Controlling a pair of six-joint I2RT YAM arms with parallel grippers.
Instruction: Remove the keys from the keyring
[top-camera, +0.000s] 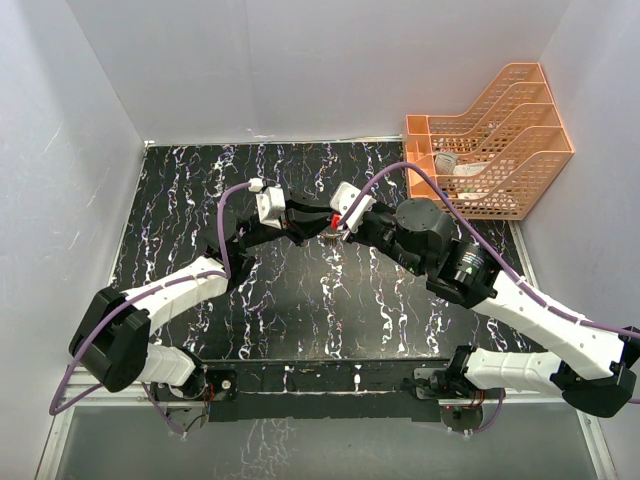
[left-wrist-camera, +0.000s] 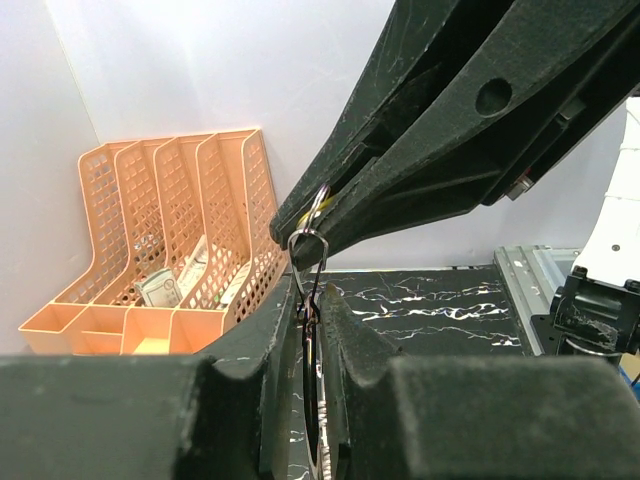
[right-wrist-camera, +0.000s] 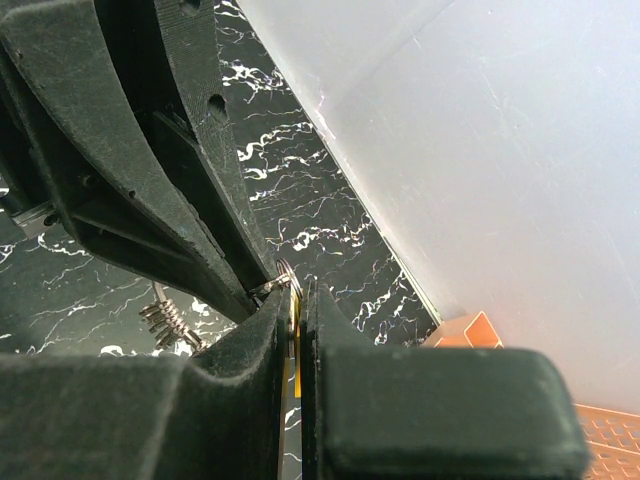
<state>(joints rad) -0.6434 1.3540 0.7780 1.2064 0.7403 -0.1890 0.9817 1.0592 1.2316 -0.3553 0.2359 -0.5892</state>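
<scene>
In the top view my two grippers meet tip to tip over the middle of the dark marbled table (top-camera: 300, 300). My left gripper (top-camera: 316, 228) is shut on a thin dark piece seen edge-on (left-wrist-camera: 312, 345). That piece runs up into the silvery keyring (left-wrist-camera: 307, 238). My right gripper (top-camera: 338, 222) is shut on the yellow key (right-wrist-camera: 298, 345), with the keyring (right-wrist-camera: 286, 272) at its fingertips. A small bunch of metal keys (right-wrist-camera: 165, 318) hangs below the left gripper. The green key is not in view.
An orange file rack (top-camera: 490, 140) stands at the back right corner and holds some papers. It also shows in the left wrist view (left-wrist-camera: 165, 235). White walls close the table on three sides.
</scene>
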